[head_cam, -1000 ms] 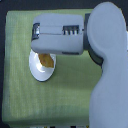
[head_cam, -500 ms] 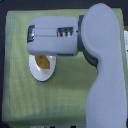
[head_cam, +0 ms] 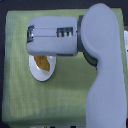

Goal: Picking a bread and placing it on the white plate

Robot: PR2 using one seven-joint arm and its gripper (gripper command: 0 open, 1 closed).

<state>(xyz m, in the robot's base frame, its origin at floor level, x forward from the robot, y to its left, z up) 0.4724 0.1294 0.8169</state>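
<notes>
The white plate (head_cam: 44,75) lies on a green cloth, left of the middle in the exterior view. The bread (head_cam: 42,63), a golden-brown roll, rests on the plate's upper half, and its top end is hidden under the arm. My gripper (head_cam: 38,48) is the big grey block right above the plate's far rim, covering part of plate and bread. Its fingers are hidden beneath that block, so whether they touch the bread cannot be made out.
The green cloth (head_cam: 30,105) covers the table, with dark edges around it. My thick grey arm (head_cam: 102,75) runs from the bottom up the exterior view's right side and bends left toward the plate.
The grey gripper block has shifted slightly to the left and a little down in the view. The bread has moved left and slightly down over the plate.
</notes>
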